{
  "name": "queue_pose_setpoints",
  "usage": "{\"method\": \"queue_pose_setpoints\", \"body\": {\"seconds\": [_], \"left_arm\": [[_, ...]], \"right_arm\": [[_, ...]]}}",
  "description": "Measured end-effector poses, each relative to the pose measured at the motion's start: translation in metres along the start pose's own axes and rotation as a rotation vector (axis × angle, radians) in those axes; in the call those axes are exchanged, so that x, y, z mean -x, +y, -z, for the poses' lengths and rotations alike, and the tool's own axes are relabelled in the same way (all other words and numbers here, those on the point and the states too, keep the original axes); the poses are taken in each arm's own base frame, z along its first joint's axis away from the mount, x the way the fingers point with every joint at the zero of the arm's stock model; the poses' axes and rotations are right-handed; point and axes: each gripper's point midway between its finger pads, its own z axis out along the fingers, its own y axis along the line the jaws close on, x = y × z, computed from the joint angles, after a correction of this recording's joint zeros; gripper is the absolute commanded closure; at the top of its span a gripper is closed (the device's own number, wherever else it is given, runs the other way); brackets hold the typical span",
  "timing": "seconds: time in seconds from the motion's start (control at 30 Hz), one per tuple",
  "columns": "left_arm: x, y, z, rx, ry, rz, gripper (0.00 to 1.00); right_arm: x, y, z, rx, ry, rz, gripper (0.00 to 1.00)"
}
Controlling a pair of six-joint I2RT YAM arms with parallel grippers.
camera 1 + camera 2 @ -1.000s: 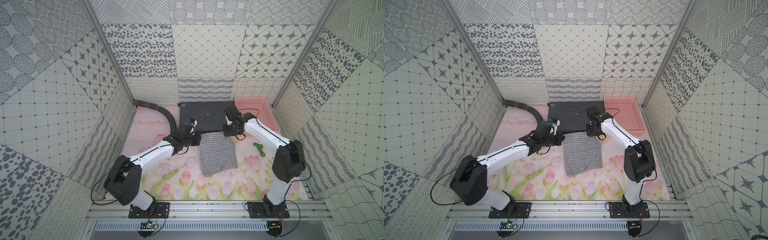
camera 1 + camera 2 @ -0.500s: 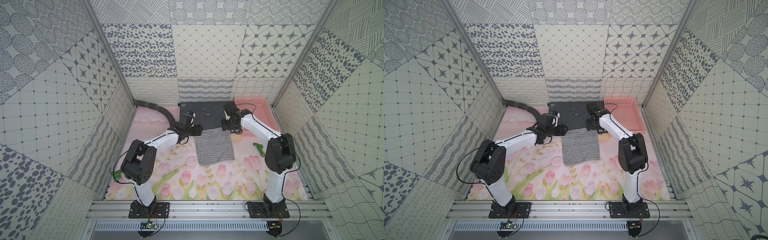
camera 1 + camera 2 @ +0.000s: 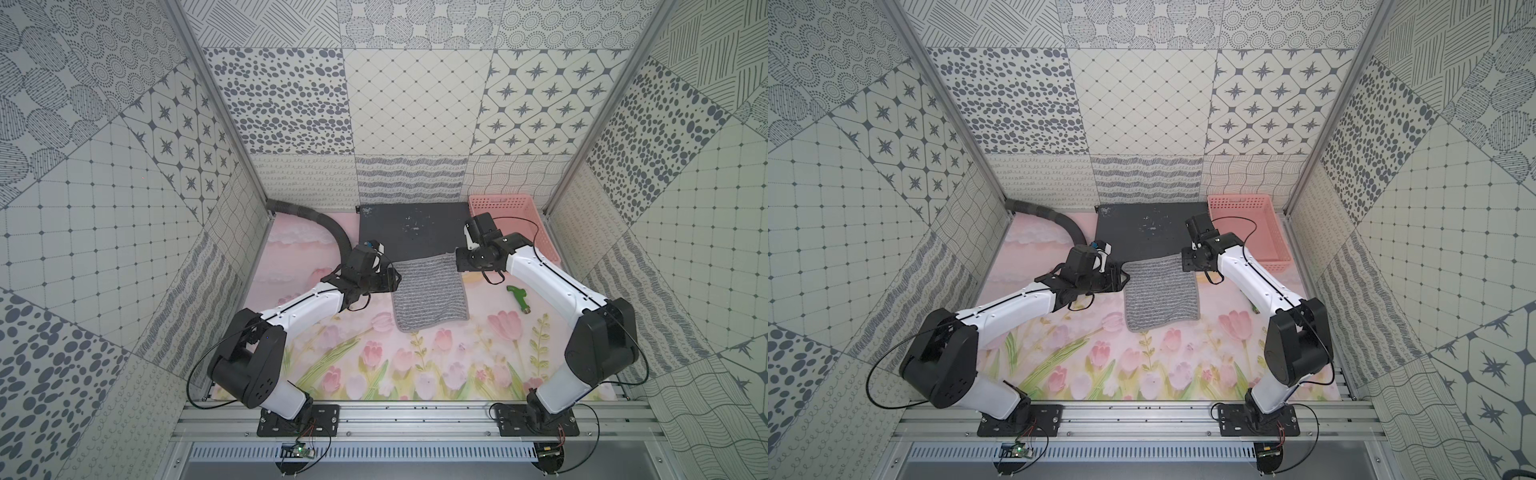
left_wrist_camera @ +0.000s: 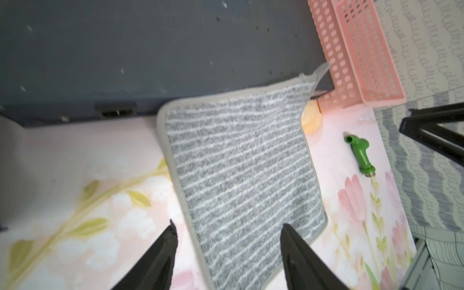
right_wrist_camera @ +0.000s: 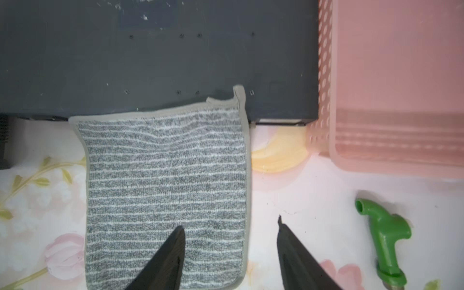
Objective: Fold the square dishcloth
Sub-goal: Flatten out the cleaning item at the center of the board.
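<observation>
In a top view the square dishcloth (image 3: 430, 293) lies flat on the floral mat (image 3: 374, 353), far edge on the dark board (image 3: 407, 230). Left gripper (image 4: 228, 223) stands at its 10 o'clock corner, right gripper (image 5: 230, 222) at 2 o'clock, equally near — both spread, empty

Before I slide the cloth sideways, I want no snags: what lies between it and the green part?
Nothing. Only bare flowered mat separates the cloth from the green part, as the right wrist view plainly shows.
</observation>
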Motion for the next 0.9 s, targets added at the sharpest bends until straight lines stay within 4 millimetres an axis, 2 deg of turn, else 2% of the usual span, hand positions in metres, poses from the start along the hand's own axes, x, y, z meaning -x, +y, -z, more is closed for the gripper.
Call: {"method": "queue_pose_setpoints", "body": {"seconds": [0.2, 0.33, 0.6, 0.9], "left_arm": [[-0.050, -0.022, -0.006, -0.057, 0.097, -0.007, 0.44], [-0.073, -0.026, -0.017, -0.074, 0.150, 0.015, 0.49], [-0.112, -0.030, -0.036, -0.090, 0.242, 0.054, 0.59], [-0.133, -0.022, -0.043, -0.076, 0.281, 0.100, 0.62]], "right_arm": [[-0.065, 0.000, -0.018, 0.020, 0.123, -0.043, 0.46], [-0.092, 0.007, -0.023, 0.048, 0.167, -0.064, 0.51], [-0.112, 0.020, -0.027, 0.088, 0.182, -0.099, 0.54], [-0.116, 0.021, -0.034, 0.087, 0.177, -0.124, 0.57]]}}
